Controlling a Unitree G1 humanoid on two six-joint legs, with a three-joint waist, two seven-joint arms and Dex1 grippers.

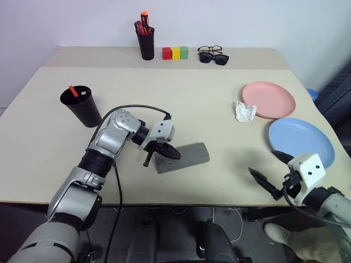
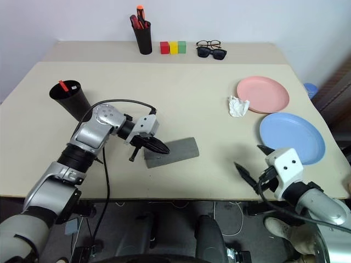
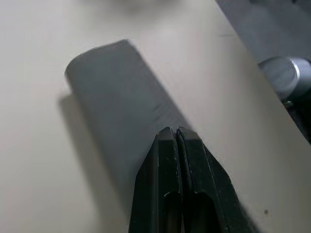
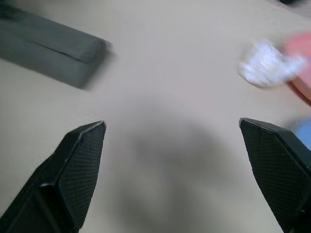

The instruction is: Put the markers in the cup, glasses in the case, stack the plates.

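Note:
The grey case [image 1: 185, 156] lies closed near the table's front edge. My left gripper [image 1: 174, 154] is shut and empty, its tips [image 3: 174, 132] just over the case's left end. At the front right my right gripper [image 1: 270, 166] hovers open over bare table, with nothing between its fingers. The black cup [image 1: 82, 105] stands at the left with a red-capped marker [image 1: 72, 90] sticking out of it. The wire-rimmed glasses [image 1: 210, 50] lie at the far edge. The pink plate [image 1: 270, 99] sits behind the blue plate [image 1: 300, 140] at the right.
A black pen holder [image 1: 146, 43] with red and orange pens stands at the back, beside red, yellow and green blocks [image 1: 175, 52]. Dark sunglasses [image 1: 215, 58] lie in front of the glasses. A crumpled white tissue [image 1: 244, 111] lies next to the pink plate.

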